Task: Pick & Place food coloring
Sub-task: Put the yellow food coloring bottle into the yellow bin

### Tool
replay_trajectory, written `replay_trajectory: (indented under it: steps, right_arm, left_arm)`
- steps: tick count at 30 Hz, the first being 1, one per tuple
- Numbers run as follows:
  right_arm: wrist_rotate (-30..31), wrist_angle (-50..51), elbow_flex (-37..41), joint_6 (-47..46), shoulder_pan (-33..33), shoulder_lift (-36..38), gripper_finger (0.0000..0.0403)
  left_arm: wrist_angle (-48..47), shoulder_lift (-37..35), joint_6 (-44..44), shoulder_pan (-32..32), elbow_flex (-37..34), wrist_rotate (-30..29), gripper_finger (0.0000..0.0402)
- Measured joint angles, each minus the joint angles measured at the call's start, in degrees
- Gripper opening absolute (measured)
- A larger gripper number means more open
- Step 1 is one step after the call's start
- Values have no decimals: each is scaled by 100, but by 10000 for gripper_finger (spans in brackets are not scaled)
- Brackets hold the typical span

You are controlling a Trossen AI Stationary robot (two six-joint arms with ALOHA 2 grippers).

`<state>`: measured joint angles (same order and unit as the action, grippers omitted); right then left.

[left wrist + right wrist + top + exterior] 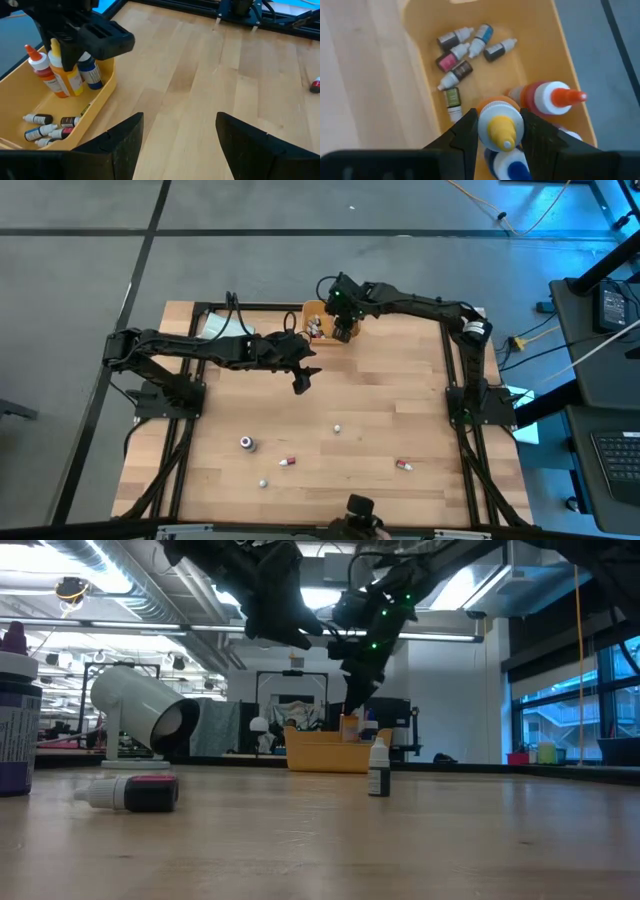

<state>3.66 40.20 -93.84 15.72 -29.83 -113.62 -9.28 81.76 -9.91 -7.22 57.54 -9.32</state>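
You are, by my reading, somewhere past the midpoint; several small food coloring bottles already lie on their sides in the orange bin at the table's far edge, while a handful wait out on the wood.

Working left to right across the high view: your left gripper hangs above bare table just in front of the bin, its fingers spread wide apart with nothing between them; below it, toward the near edge, sit a dark-bodied bottle, a small white one, a red-and-white one lying flat, a pale one near the middle, and another red-and-white one furthest right; that makes five left to collect, as far as I can count.

Your right gripper is over the bin, its fingers clamped on the neck of a yellow-capped orange bottle; this is one of the taller squeeze bottles standing in the bin, beside an orange-tipped one and a blue one, so you may judge whether it belongs to the job at all.

The small bottles look tiny, with white dropper tips and dark, pink, blue or olive bodies; from table height one stands upright and one lies flat, near a large white cup on its side.
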Motion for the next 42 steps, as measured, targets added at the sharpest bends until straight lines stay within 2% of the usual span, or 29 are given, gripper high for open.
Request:
replay_trajectory:
  steps: [37, 42]
  right_arm:
    - [-81, -97, 1, -307, -135, -184, 133]
    - [-231, -123, 42, -347, -135, -184, 133]
  left_arm:
    - [0, 2, -1, 0, 0, 0, 244]
    - [0, 2, -2, 0, 0, 0, 246]
